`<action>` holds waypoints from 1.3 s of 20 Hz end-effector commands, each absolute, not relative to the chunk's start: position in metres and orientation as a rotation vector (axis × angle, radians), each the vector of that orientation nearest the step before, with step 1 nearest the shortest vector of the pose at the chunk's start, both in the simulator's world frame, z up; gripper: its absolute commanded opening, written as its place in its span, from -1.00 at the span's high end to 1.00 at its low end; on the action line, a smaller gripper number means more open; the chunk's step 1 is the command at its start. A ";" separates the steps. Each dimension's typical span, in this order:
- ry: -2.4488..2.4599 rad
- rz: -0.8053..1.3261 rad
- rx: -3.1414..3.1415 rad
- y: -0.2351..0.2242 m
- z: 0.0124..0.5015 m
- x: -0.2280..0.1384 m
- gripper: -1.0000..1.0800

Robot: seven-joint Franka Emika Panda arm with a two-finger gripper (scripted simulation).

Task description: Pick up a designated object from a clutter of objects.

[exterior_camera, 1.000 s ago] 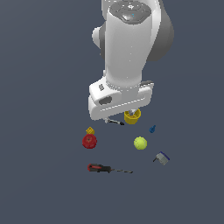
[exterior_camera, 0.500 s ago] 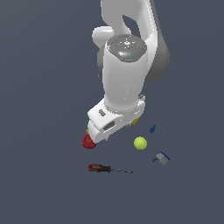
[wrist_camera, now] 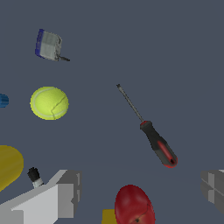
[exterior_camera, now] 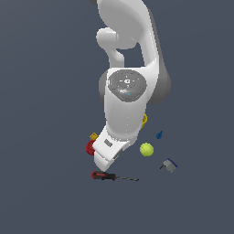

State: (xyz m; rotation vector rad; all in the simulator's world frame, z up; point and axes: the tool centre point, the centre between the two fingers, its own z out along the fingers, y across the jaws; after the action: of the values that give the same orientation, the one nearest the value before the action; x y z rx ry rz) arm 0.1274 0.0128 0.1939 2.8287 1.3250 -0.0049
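Here the claw (wrist_camera: 140, 192) hangs above the worktop (exterior_camera: 45, 192) with its jaws spread wide and nothing between them. The screwdriver (wrist_camera: 148, 131) lies flat just beyond them, untouched. A red fruit (wrist_camera: 133, 204) sits nearby, a yellow-green ball (wrist_camera: 49, 103) and grey-blue block (wrist_camera: 48, 45) farther off.

A long screwdriver (wrist_camera: 151, 131) is shown with a red-and-black handle and a thin dark metal shaft. A yellow-green ball (wrist_camera: 49, 103) is marked by a pale seam. A red round fruit (wrist_camera: 134, 205), a yellow cup (wrist_camera: 8, 166), a small blue piece (exterior_camera: 159, 135) and a grey block edged in blue (wrist_camera: 48, 45) are seen on a dark slate-grey surface (wrist_camera: 175, 52). The arm (exterior_camera: 125, 100) is rendered white and grey.
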 end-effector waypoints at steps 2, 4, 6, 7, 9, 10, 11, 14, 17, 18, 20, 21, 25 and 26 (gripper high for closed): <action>1.453 -0.007 2.767 0.010 0.177 0.137 -0.92; 1.524 -0.007 2.730 0.008 0.167 0.142 -0.92; 1.593 -0.008 2.691 0.006 0.157 0.147 -0.92; 1.627 -0.008 2.671 0.006 0.152 0.150 -0.92; 1.695 -0.008 2.630 0.004 0.142 0.154 -0.92; 1.729 -0.008 2.609 0.003 0.136 0.156 -0.92; 1.762 -0.008 2.588 0.002 0.131 0.158 -0.92; 1.859 -0.007 2.522 -0.001 0.115 0.164 -0.92; 1.943 -0.006 2.461 -0.003 0.101 0.169 -0.92; 1.968 -0.005 2.442 -0.004 0.097 0.171 -0.92; 2.011 -0.004 2.408 -0.006 0.089 0.173 -0.92; 2.030 -0.004 2.393 -0.006 0.085 0.174 -0.92; 2.091 -0.002 2.343 -0.008 0.074 0.177 -0.92; 2.102 -0.001 2.333 -0.009 0.072 0.177 -0.92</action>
State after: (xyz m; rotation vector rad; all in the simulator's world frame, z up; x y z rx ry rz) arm 0.1761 -0.0082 0.0753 2.3517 2.0811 -0.0031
